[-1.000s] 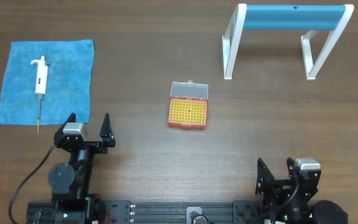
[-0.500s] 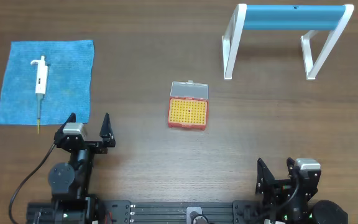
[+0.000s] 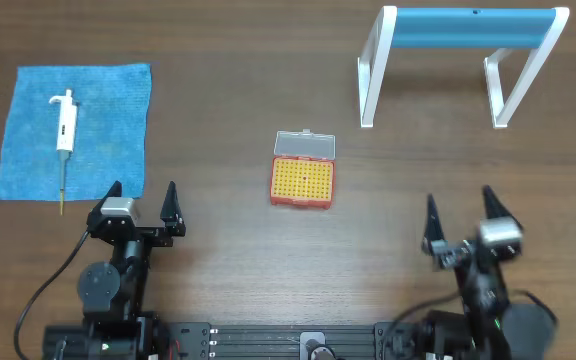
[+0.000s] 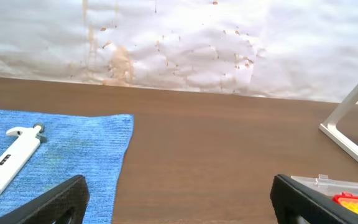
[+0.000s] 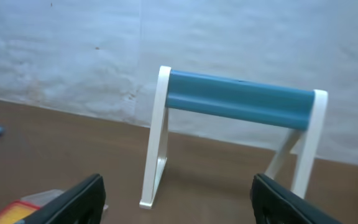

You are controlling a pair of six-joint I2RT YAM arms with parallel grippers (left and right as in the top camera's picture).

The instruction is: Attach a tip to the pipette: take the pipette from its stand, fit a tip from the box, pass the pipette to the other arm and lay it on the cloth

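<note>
Left claw [image 3: 144, 190]: hangs released, fingers spread wide, grasps nothing, high over the brown tabletop [image 3: 218, 90]. Just ahead of it and to its left: the blue cloth [image 3: 108, 100], spread flat, near right corner close in front of the claw.

On that cloth: the pipette [image 3: 65, 125], white. Lies lengthwise with the plunger end away from the claw. Carries a yellow tip [image 3: 61, 200] that points back toward the arm's base. Pokes past the cloth's near edge onto the wood, off to the left of the claw's left finger and apart from it.

Right claw [image 3: 459, 200]: likewise released, fingers well apart, grips nothing. Straight ahead of it and well apart: the stand [image 3: 468, 25], a blue bar on white legs, upright on the tabletop.

Ahead of the right claw and to its left, between the two claws: the tip box [image 3: 303, 183], orange. Sits with its clear lid [image 3: 305, 145] thrown open toward the far side, rows of yellow tips showing. Stands ahead and to the right of the left claw, apart from both.
</note>
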